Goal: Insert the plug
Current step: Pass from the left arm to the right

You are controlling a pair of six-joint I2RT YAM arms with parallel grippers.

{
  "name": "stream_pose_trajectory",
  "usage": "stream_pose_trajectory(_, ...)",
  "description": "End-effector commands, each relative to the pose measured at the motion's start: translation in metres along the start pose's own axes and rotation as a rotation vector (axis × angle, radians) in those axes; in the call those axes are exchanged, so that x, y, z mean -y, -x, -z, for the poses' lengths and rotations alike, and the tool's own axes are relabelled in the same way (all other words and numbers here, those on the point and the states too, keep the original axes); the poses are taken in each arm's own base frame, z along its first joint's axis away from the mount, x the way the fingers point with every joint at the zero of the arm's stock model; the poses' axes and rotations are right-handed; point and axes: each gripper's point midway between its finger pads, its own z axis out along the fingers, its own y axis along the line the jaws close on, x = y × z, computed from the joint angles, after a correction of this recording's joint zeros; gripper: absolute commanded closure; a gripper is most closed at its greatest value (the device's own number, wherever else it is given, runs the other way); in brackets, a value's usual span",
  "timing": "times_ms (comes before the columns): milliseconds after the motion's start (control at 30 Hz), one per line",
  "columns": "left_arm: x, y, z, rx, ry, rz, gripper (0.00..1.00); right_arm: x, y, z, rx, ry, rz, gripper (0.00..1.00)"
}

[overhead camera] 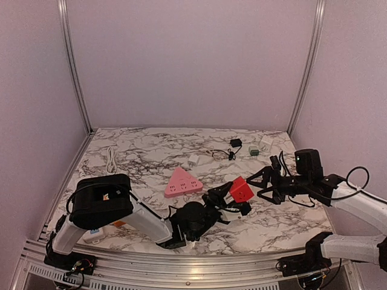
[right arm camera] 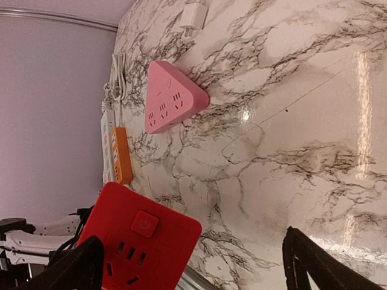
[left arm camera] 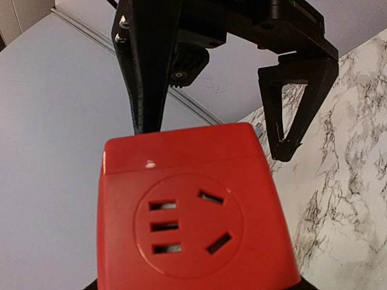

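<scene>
1. The left fingers (overhead camera: pixel 221 197) are clenched on the red socket cube (overhead camera: pixel 240 190) and hold it above the tabletop (overhead camera: pixel 290 211). They should hold it steady.
2. The right fingers (right arm camera: pixel 305 257) are spread wide and empty, near the cube.
3. A white plug (overhead camera: pixel 193 160) lies well apart on the far tabletop. The right arm probably must take the red cube first.

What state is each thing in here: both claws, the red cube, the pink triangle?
Left gripper: shut on the red cube socket.
Red cube socket: gripped, visible outlets empty.
Right gripper: open, empty.
Pink triangular power strip: flat on the table, outlets empty.
Black plug: loose on the table, not inserted.
</scene>
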Motion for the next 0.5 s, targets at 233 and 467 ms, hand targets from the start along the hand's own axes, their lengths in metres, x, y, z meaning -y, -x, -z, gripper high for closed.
stream_pose_trajectory(233,-0.014,0.023,0.026,0.105,0.219,-0.265,1.0,-0.059,0.007,0.022,-0.059,0.133,0.027,0.04)
stream_pose_trajectory(467,-0.014,0.029,0.03,0.125,0.243,-0.296,1.0,-0.054,-0.011,0.014,-0.128,0.099,0.031,0.05)
